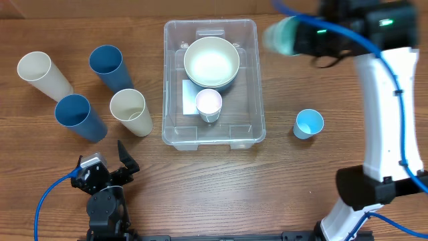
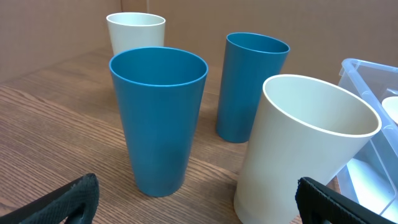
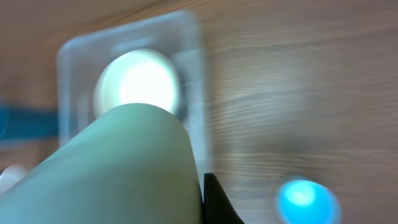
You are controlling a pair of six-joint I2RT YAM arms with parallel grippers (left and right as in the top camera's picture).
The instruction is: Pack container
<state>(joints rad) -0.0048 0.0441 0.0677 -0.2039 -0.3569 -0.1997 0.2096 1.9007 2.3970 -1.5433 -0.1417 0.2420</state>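
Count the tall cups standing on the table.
4, all left of the container: far-left cream cup, rear blue cup, front blue cup, and near cream cup beside the container. The blurred pale green object in the right gripper is not a fifth.

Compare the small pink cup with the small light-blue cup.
Colour: the pink cup is pale pink, the light-blue cup sky blue. Place: the pink cup stands inside the container, just in front of the bowl; the light-blue cup stands on the table to the container's right. Both are small and upright, mouths up.
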